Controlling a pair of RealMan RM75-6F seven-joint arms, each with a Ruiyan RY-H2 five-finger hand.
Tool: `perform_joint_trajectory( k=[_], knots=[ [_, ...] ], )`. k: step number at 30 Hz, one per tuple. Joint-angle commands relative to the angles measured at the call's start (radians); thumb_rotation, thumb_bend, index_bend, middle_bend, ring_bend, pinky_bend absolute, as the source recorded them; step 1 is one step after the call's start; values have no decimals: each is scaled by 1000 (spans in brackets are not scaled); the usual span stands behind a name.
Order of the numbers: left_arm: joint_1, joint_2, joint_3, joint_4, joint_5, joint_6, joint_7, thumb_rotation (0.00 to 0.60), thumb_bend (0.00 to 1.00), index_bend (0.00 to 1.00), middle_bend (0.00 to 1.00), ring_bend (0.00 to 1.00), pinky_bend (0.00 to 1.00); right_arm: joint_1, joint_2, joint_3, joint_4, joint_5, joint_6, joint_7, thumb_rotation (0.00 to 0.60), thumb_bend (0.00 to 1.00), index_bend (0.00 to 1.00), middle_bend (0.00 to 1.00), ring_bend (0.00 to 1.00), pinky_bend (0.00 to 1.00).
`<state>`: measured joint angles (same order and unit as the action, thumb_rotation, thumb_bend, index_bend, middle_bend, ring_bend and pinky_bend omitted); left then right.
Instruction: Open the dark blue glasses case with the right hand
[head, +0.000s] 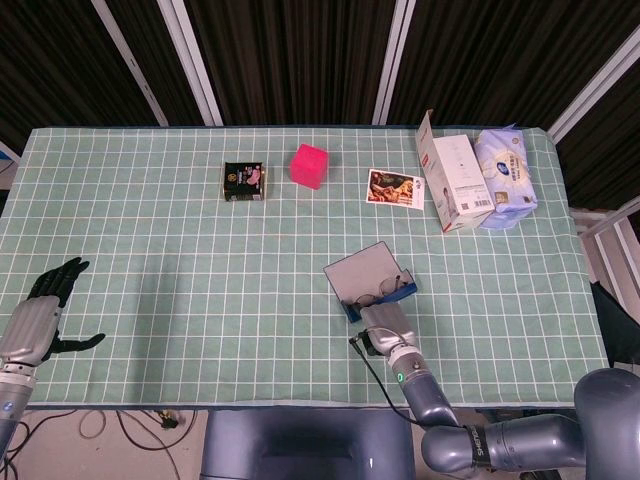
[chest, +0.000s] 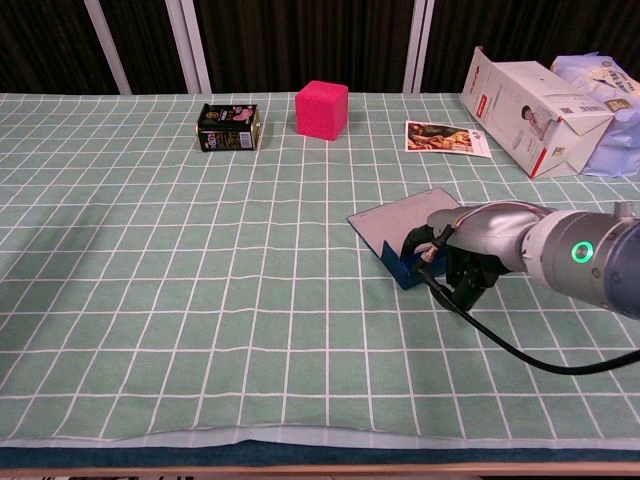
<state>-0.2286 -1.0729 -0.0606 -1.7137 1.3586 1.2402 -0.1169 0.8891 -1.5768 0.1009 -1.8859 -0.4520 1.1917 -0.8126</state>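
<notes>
Your right hand (head: 383, 326) sits at the near edge of the dark blue glasses case (head: 368, 283), its silver back toward the head camera and its dark fingers (chest: 428, 238) curled over the case's front wall. From the chest camera the fingertips touch the blue base, but you cannot tell whether they truly grip it or only press against it. The case lies a little right of the table's middle, on the green checked tablecloth (head: 200, 250), turned at an angle to the grid. Its lid stands open, the grey lining facing up and leaning back to the far left, and a pair of thin-framed spectacles (head: 381, 292) shows inside the base. A black cable (chest: 500, 340) trails from the right wrist across the cloth toward the table's front edge.

Your left hand (head: 45, 305) hovers over the near left corner of the table, well apart from the case, its dark fingers spread and holding nothing.

Along the far side stand a small dark rectangular tin with a pictured label (head: 244, 181), a bright pink foam cube (head: 309, 165) just to its right, and a printed picture card (head: 395, 188) lying flat. Further right a white cardboard box with red trim (head: 453, 182) lies on its side, touching a pale blue soft pack of tissues (head: 507, 175) beside it.
</notes>
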Motion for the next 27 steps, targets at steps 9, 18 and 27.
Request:
perform_joint_trajectory(
  k=[9,18,27],
  knots=[
    [-1,-1,2,-2,-1,-1,5,600,0,0,0,0,0,-31,39,-88,-114,19,90,-73,600,612,304,935,1000,1000],
    [-1,-3,2,-4,1,0,8,600,0,0,0,0,0,-46,33,-115,-130,-1,227,-156,600,611,331,935,1000,1000],
    [2,-1,-4,-1,-3,10,-1,600,0,0,0,0,0,-41,13,-90,-104,105,328,-291,600,609,333,935,1000,1000]
  ],
)
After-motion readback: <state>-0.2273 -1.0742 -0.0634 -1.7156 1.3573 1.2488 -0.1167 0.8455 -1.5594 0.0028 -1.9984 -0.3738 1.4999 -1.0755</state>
